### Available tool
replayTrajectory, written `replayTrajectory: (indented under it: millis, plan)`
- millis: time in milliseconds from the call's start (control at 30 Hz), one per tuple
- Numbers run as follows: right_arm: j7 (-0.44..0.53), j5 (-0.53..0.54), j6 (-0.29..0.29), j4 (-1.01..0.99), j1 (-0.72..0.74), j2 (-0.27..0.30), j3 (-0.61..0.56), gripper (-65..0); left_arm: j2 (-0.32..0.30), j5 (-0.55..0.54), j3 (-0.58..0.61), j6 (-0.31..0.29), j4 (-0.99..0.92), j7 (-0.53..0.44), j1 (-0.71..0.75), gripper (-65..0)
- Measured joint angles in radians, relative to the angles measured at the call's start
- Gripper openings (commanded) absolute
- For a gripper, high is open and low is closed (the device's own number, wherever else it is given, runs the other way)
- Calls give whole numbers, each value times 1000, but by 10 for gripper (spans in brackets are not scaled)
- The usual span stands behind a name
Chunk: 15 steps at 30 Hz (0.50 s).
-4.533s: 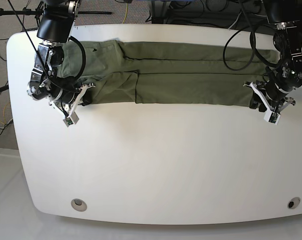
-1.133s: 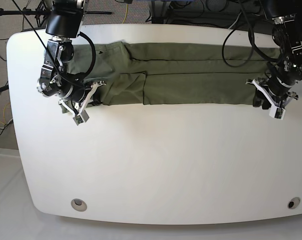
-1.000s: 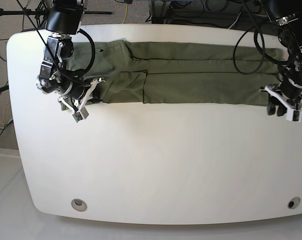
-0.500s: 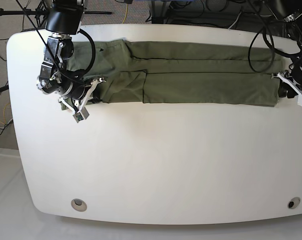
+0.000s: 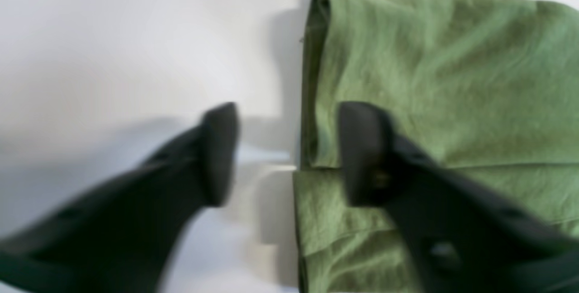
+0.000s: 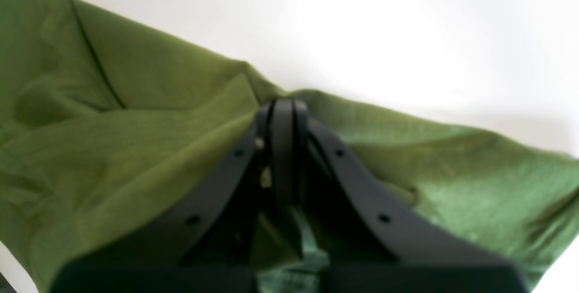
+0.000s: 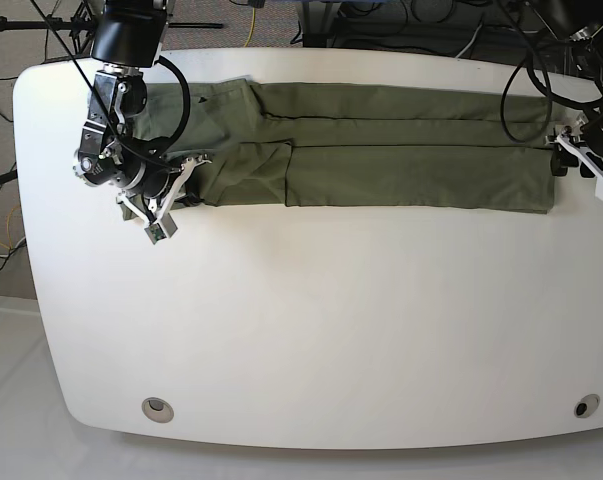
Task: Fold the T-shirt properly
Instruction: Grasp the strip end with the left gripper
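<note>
From my left wrist camera, my left gripper stands wide open with nothing between its fingers. One finger hangs over the bare white table, the other over the end edge of the T-shirt, whose folded layers stop in a straight line just between the two (the picture is a little blurred).

From my right wrist camera, my right gripper is pressed fully together, and green cloth of the T-shirt bunches up around its tips, pinched there.

In the base view, the T-shirt lies as a long narrow band across the far part of the table. My right gripper sits at the band's left end, on the cloth. My left gripper sits at the band's right end.
</note>
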Motion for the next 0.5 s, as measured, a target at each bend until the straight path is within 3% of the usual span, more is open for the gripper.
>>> replayTrajectory:
  millis: [500]
  plan:
    - [24, 25, 1, -50, 6, 5, 0, -650, -2, -3, -38, 0, -51, -4, 4, -231]
